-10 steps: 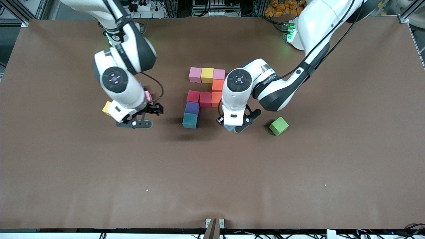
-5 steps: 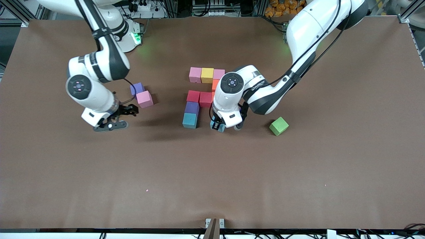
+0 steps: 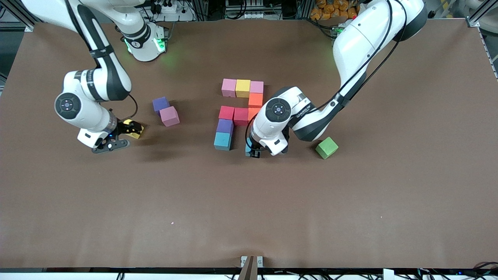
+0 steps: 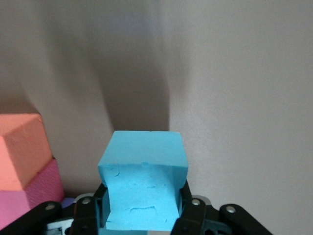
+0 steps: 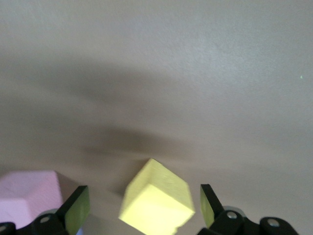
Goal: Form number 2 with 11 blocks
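A light blue block (image 4: pixel 144 181) is pinched between the fingers of the left tool (image 3: pixel 253 149), which is held low over the counter (image 3: pixel 249 202) just beside the teal block (image 3: pixel 222 141) that starts the bottom bar of the number 2 (image 3: pixel 241 112). The block is gripped by two opposite faces, seemingly so that it can be set down square in the middle gap of that bar. The left arm is reached in from its base, the elbow bent and the wrist pointed almost straight down, with the green cube (image 3: pixel 327 147) left near it toward the left arm's end of the counter.

The right tool (image 3: pixel 116 136) is spread wide, its fingers (image 5: pixel 76 210) straddling a yellow block (image 5: pixel 156 198) that is not yet gripped; the block sits turned at an angle to them. This is judged to be the last piece for the bar. A pink block (image 3: pixel 169 116) and a purple block (image 3: pixel 160 104) lie touching each other near this tool, apparently spares. The right arm is folded down steeply, wrist tipped toward the counter
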Available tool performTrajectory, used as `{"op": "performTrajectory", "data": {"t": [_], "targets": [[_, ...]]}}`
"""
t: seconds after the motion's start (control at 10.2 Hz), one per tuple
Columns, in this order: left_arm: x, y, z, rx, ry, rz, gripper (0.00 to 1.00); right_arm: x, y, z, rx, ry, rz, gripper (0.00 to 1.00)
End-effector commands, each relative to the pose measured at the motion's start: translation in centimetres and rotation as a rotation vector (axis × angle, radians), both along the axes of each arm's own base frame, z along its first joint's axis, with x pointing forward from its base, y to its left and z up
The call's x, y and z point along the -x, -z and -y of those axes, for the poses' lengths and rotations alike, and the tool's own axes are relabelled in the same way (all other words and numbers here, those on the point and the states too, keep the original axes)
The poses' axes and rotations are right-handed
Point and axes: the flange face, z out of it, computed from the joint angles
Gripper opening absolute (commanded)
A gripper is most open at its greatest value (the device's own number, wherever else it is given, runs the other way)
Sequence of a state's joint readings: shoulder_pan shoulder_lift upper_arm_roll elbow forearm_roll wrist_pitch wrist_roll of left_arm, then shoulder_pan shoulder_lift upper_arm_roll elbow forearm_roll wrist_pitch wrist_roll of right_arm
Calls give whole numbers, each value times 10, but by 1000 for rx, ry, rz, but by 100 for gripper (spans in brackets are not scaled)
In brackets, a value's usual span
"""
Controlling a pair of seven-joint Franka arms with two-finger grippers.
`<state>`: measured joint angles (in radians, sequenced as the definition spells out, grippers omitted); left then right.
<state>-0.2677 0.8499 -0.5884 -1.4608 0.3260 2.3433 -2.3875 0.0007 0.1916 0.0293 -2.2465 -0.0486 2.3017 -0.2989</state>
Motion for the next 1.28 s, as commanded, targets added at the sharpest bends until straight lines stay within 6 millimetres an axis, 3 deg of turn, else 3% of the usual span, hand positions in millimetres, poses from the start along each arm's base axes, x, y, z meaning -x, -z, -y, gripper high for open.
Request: {"op": "performTrajectory", "data": {"t": [0.0,0.3,0.49,0.69,0.89,1.18], "targets": [[4,4,15,31,-52,-4,30,12,4,13,-31,-256,-30,100],[12,11,23,32,-75,-5,30,41,34,14,-53,-434,15,100],[18,16,28,28,-66,-13,30,42,33,18,-80,-645,7,100],[24,32,33,27,-58,-28,30,56,41,19,-98,-712,-17,100],[32,35,41,21,-44,-25,30,66,54,23,-97,-815,31,100],[37,41,48,10,-42,-2,30,73,63,26,-98,-821,38,100]]}}
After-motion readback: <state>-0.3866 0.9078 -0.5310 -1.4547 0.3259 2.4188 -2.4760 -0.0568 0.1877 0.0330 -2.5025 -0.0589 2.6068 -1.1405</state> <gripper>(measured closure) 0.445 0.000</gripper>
